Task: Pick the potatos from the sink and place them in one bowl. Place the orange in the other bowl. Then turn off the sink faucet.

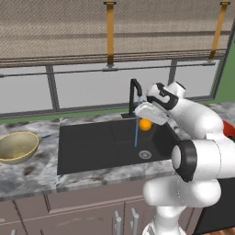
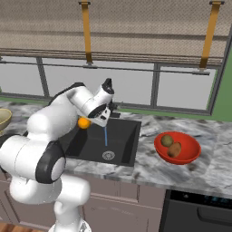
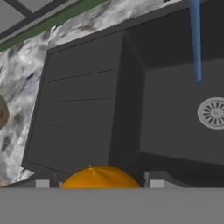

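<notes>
My gripper (image 1: 147, 120) is shut on the orange (image 1: 145, 125), a bright ball held above the black sink (image 1: 92, 142) just right of the faucet (image 1: 134, 94). In the hand view the orange (image 3: 100, 177) sits between the two fingertips (image 3: 157, 180). A thin stream of water (image 1: 136, 135) runs from the spout toward the silver drain (image 1: 145, 154). The two potatos (image 2: 167, 140) (image 2: 175, 149) lie in the red bowl (image 2: 190, 144) on the counter right of the sink. The tan-yellow bowl (image 1: 16, 147) stands empty on the counter far left of the sink.
Grey marbled counter (image 2: 149, 165) surrounds the basin. A window wall (image 1: 92, 87) runs behind the faucet. A dark appliance top (image 2: 199, 206) sits below the counter at the lower right. My own white arm (image 1: 202, 156) stands over the sink's right side.
</notes>
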